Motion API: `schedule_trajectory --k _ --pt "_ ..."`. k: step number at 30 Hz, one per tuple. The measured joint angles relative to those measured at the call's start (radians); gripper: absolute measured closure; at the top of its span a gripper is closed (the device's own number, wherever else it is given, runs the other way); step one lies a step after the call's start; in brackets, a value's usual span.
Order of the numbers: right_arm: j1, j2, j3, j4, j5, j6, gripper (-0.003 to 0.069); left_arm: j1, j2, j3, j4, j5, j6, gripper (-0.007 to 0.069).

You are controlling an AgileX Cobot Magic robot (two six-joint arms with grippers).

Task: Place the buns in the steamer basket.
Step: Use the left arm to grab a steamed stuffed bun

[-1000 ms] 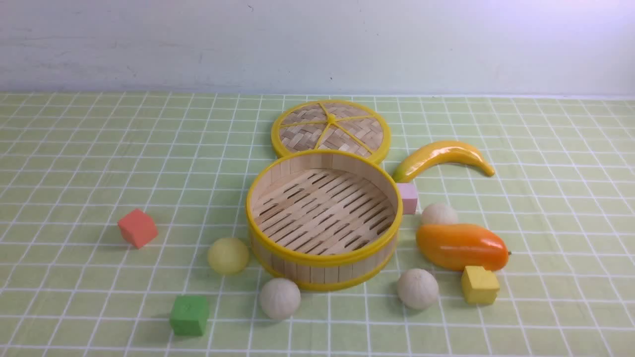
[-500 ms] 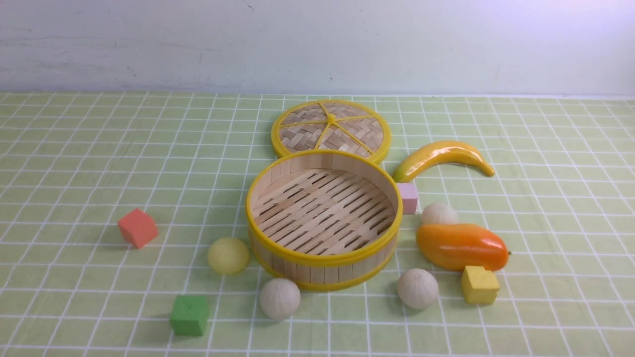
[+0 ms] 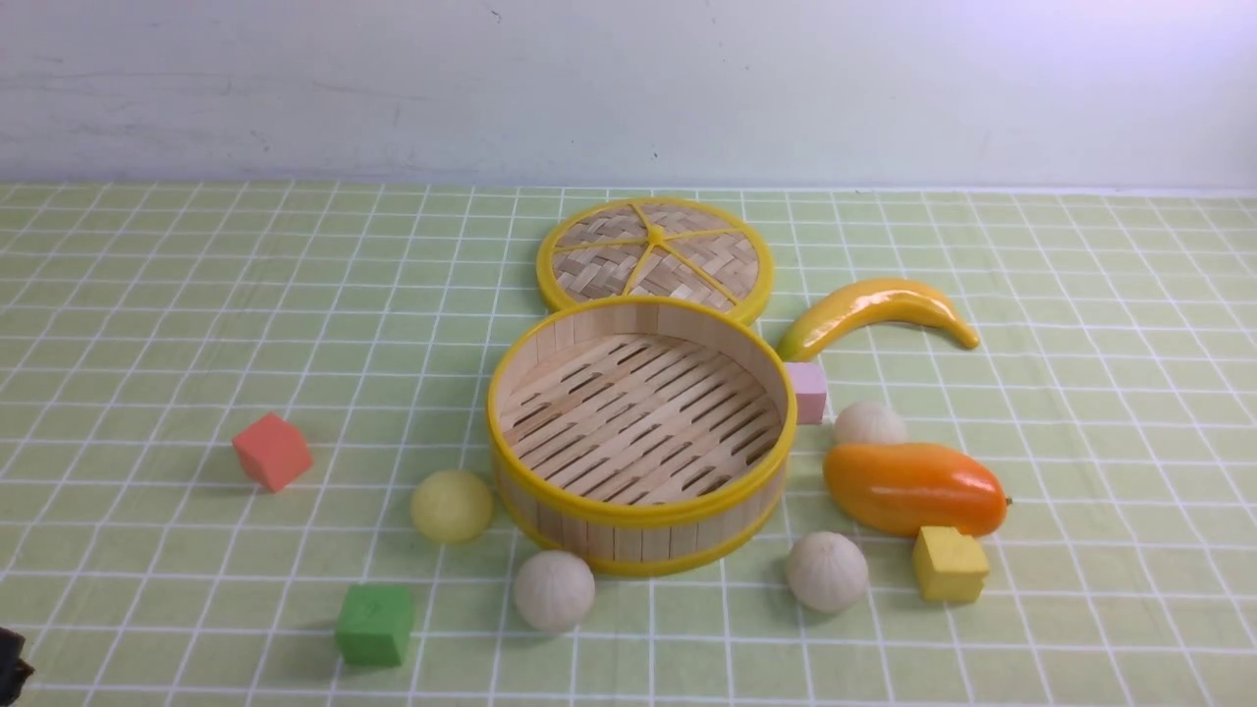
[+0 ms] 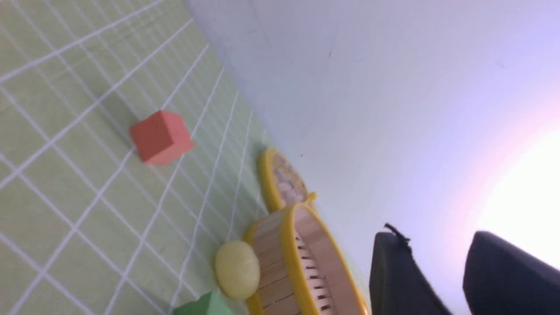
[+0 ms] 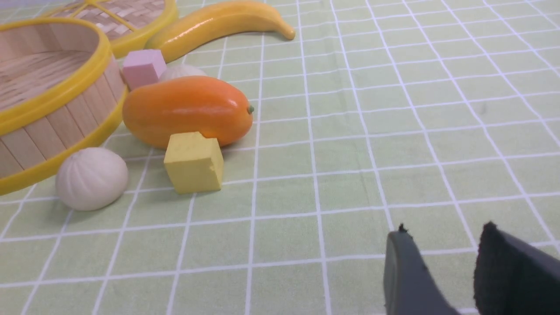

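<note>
The steamer basket (image 3: 638, 535) stands empty mid-table, also seen in the left wrist view (image 4: 289, 245) and the right wrist view (image 5: 57, 94). Around it on the cloth lie the buns. A smooth pale yellow bun (image 3: 452, 506) (image 4: 236, 269) is at its left. One cream bun (image 3: 554, 589) is in front, another (image 3: 827, 571) (image 5: 91, 177) at front right, and a third (image 3: 869, 423) (image 5: 181, 71) behind the mango. My left gripper (image 4: 433, 238) is open and empty, left of the basket. My right gripper (image 5: 444, 229) is open and empty over bare cloth, right of the yellow cube.
The woven lid (image 3: 655, 257) lies behind the basket. A mango (image 3: 913, 488), banana (image 3: 874, 309), pink cube (image 3: 807, 391) and yellow cube (image 3: 949, 563) crowd the basket's right side. A red cube (image 3: 272, 450) and green cube (image 3: 374, 624) sit to its left.
A dark bit of my left arm has entered the front view's bottom left corner. Nothing on the table has moved.
</note>
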Motion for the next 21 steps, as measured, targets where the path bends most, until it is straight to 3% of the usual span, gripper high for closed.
schedule_trajectory --k 5,7,8,11,12,13,15,21 --pt "0.0 0.0 0.0 0.0 0.0 0.0 0.0418 -0.035 0.016 -0.184 0.028 0.215 0.048 0.0516" --pt "0.0 0.0 0.0 0.0 0.0 0.0 0.0418 -0.075 0.128 -0.379 0.068 0.443 0.181 0.0617" --pt "0.0 0.0 0.0 0.0 0.0 0.0 0.0418 -0.077 0.139 -0.393 0.07 0.443 0.191 0.0617" --pt "0.0 0.0 0.0 0.0 0.0 0.0 0.0418 -0.11 0.409 -0.627 0.119 0.792 0.342 0.0638" --pt "0.0 0.0 0.0 0.0 0.0 0.0 0.0418 -0.11 0.409 -0.627 0.119 0.81 0.342 0.0638" --pt "0.0 0.0 0.0 0.0 0.0 0.0 0.0418 -0.112 0.546 -0.705 0.145 0.929 0.393 0.0638" --pt "0.0 0.0 0.0 0.0 0.0 0.0 0.0418 -0.113 0.71 -0.776 0.173 0.994 0.442 0.0638" --pt "0.0 0.0 0.0 0.0 0.0 0.0 0.0418 -0.113 1.108 -0.9 0.139 0.965 0.668 0.0638"
